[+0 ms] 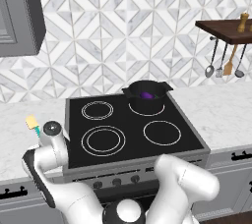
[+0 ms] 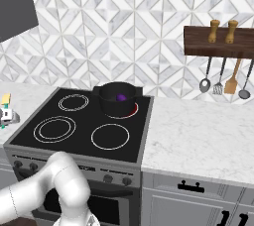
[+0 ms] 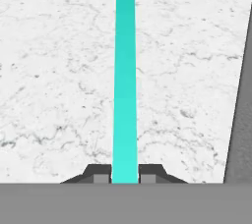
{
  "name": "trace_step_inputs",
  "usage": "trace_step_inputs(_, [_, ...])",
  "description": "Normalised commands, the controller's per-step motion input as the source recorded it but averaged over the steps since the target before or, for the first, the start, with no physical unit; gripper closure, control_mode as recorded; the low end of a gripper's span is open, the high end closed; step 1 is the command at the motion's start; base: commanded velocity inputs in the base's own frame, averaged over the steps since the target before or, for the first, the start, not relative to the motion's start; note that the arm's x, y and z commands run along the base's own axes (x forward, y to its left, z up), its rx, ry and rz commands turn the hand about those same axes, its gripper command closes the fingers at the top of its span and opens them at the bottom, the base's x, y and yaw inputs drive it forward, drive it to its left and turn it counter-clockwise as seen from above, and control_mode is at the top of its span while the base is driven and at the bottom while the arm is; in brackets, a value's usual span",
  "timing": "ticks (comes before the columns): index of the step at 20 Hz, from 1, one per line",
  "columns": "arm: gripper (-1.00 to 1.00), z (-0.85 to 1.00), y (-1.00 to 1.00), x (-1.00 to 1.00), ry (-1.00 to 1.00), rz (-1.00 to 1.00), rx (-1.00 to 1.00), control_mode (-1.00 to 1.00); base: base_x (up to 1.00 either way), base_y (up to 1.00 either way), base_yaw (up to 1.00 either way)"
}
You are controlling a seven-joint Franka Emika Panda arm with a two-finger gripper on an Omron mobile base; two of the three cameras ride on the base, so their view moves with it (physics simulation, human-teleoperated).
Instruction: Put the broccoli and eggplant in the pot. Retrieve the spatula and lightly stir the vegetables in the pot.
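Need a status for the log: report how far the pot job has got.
Done: the eggplant lies in the pot; broccoli can't be made out there. In hand: the hand is shut on the spatula handle over the counter left of the stove. Left: stirring.

Pot (image 1: 146,96) on stove (image 1: 128,128) rear-right burner, frame centre; eggplant (image 1: 146,95) inside it. Spatula (image 1: 33,124) on counter (image 1: 19,125) left of stove, mid-left of frame, apparently flat. Gripper (image 3: 125,175) at spatula handle, bottom centre of hand view.
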Motion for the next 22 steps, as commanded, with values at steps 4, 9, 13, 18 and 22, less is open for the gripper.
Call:
trace_step_inputs(4, [1.00, 0.97, -0.54, -0.43, 0.00, -0.01, 0.28, -1.00, 0.00, 0.00, 0.00])
trace_step_inputs(9, [1.00, 1.00, -0.64, -0.38, 0.00, -0.02, 0.32, -1.00, 0.00, 0.00, 0.00])
trace_step_inputs(13, [1.00, 1.00, -0.59, -0.37, 0.11, -0.05, 0.49, -1.00, 0.00, 0.00, 0.00])
trace_step_inputs(18, [1.00, 1.00, -0.33, -0.32, 0.20, -0.06, 0.55, -1.00, 0.00, 0.00, 0.00])
trace_step_inputs(22, [1.00, 1.00, -0.24, -0.31, 0.27, -0.08, 0.46, -1.00, 0.00, 0.00, 0.00])
